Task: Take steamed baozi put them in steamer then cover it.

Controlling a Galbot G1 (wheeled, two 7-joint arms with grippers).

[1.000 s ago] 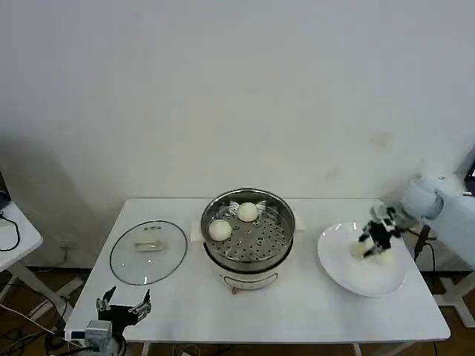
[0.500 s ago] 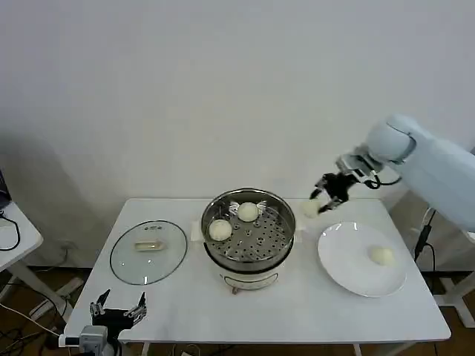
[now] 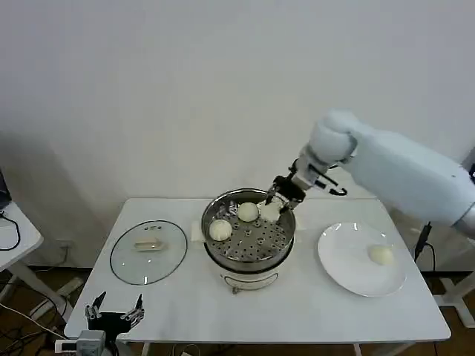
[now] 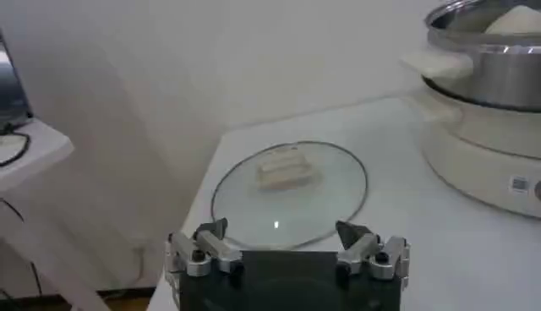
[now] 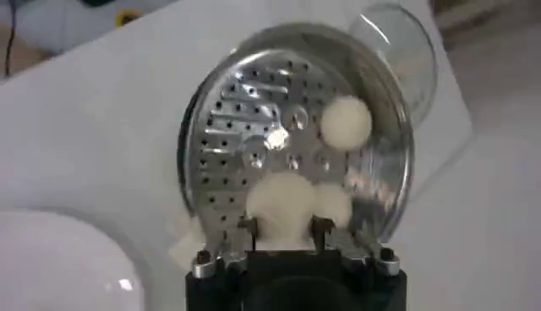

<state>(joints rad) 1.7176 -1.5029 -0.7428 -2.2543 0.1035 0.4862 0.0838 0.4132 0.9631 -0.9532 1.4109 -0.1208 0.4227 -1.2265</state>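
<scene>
The steamer [image 3: 248,236] holds two baozi [image 3: 220,229]; the right pincer [image 3: 276,202] grips a third smooth, cream-white one over its basket. A fourth lies on the plate [image 3: 349,267], the cover [image 3: 148,252] flat on the bench [image 3: 297,311], and the left pincer [image 4: 287,250] gapes empty

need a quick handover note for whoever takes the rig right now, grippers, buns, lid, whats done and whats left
Right gripper: shut on a bun, over the back right of the steamer basket.
Left gripper: open, idle at the table's front left corner, near the lid.
Done: two buns lie in the basket.
Left: release the held bun, fetch the last bun from the plate, then put the lid, lying flat left of the steamer, on top.
</scene>
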